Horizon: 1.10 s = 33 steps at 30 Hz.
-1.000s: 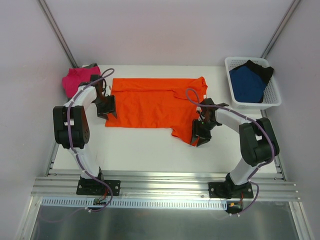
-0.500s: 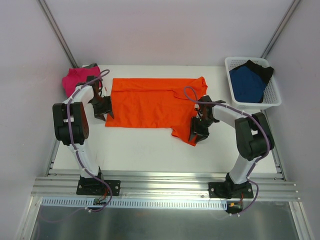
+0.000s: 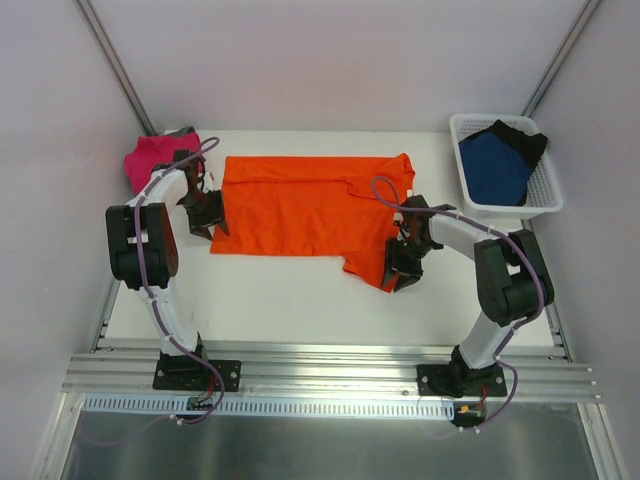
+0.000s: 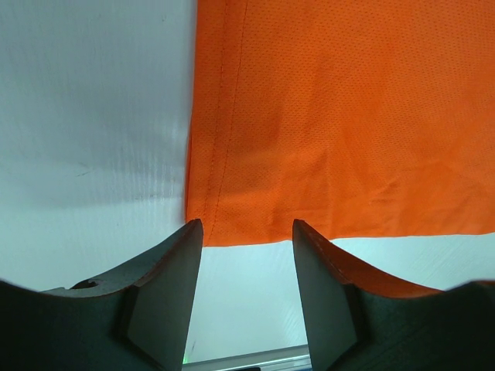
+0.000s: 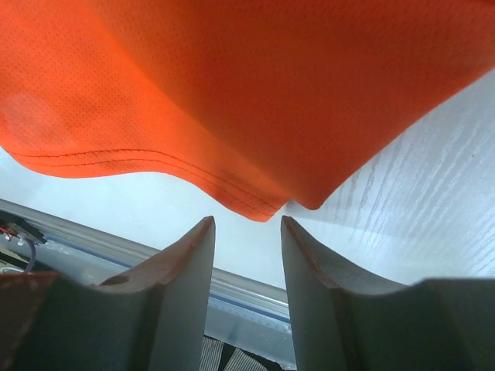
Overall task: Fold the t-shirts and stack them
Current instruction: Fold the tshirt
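An orange t-shirt (image 3: pixel 300 205) lies spread flat across the back middle of the table. My left gripper (image 3: pixel 213 222) is at its near left corner. In the left wrist view the hem corner (image 4: pixel 209 228) lies just ahead of the open left gripper (image 4: pixel 247 226), with nothing between the jaws. My right gripper (image 3: pixel 398 268) sits at the shirt's near right sleeve. It is open too (image 5: pixel 247 220), and the sleeve tip (image 5: pixel 267 210) lies just beyond its fingertips. A magenta-pink t-shirt (image 3: pixel 153 160) is bunched at the back left. Dark blue (image 3: pixel 495 168) and black (image 3: pixel 522 133) t-shirts lie in the basket.
The white mesh basket (image 3: pixel 547 205) stands at the back right corner. White walls close in the table on three sides. A metal rail (image 3: pixel 330 365) runs along the near edge by the arm bases.
My left gripper has edged slightly back and left along the shirt's left edge. My right gripper has shifted a little around the sleeve tip. The shirt lies as before.
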{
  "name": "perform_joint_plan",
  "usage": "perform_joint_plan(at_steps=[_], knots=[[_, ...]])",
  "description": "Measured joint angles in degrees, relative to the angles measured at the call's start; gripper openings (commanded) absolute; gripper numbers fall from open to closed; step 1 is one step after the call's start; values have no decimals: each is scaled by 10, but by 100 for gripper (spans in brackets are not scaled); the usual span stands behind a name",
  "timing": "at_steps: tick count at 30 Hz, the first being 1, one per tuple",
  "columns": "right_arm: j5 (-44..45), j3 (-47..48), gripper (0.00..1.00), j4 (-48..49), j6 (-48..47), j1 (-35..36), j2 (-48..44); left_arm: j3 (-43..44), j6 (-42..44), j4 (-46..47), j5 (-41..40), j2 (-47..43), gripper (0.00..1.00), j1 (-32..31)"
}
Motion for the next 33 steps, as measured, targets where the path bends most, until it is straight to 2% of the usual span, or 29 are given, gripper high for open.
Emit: perform_joint_plan(at_steps=[18, 21, 24, 28, 33], knots=[[1, -9, 35, 8, -3, 0, 2, 1, -12, 0, 9, 9, 51, 0], [1, -9, 30, 12, -3, 0, 8, 1, -12, 0, 8, 9, 51, 0], [1, -9, 20, 13, -7, 0, 13, 1, -12, 0, 8, 9, 51, 0], [1, -8, 1, 14, -7, -2, 18, 1, -12, 0, 9, 9, 51, 4], [1, 0, 1, 13, -7, -3, 19, 1, -12, 0, 8, 9, 50, 12]])
